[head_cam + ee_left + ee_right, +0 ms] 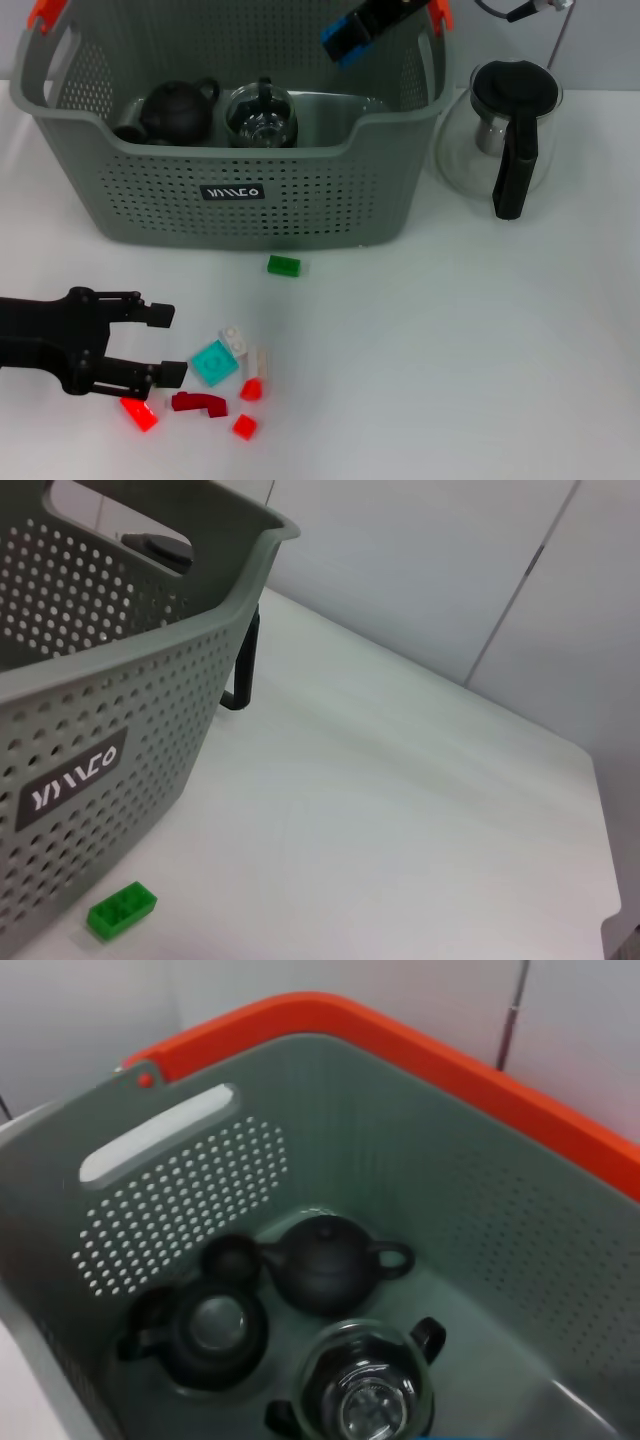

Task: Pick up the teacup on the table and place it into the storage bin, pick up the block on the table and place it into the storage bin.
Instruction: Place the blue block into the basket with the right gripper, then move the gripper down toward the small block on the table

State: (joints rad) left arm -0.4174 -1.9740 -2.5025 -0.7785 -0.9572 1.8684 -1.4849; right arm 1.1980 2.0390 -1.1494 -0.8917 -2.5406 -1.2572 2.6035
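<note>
A white table (480, 350) fills the head view, with pale wall panels behind it in the left wrist view. The bin (300, 200) sits at about 11 o'clock on the table, its black label (232, 191) facing the robot. Inside it, a dark teapot (178, 108) lies toward the 10 o'clock side and a glass pot (260, 115) stands just beside it. The right wrist view looks down into the bin and shows a small dark teacup (230, 1256) beside the teapot, plus another dark lidless vessel (205, 1328) near the glass pot.

Outside the bin, at 2 o'clock, stands a glass pitcher (503, 135) with a black handle. A green block (284, 265) lies on the table just in front of the bin wall, not touching it. More blocks are scattered at 7 o'clock: a teal block (214, 362), a white one (235, 340), a dark red piece (199, 403) and several bright red bits (139, 413).

The left gripper (170, 345) hovers low at 8 o'clock, its black fingers spread apart and holding nothing, just beside the teal block. The right gripper (350, 38) hangs over the bin's far rim at 12 o'clock; its fingers are closed on a blue piece
</note>
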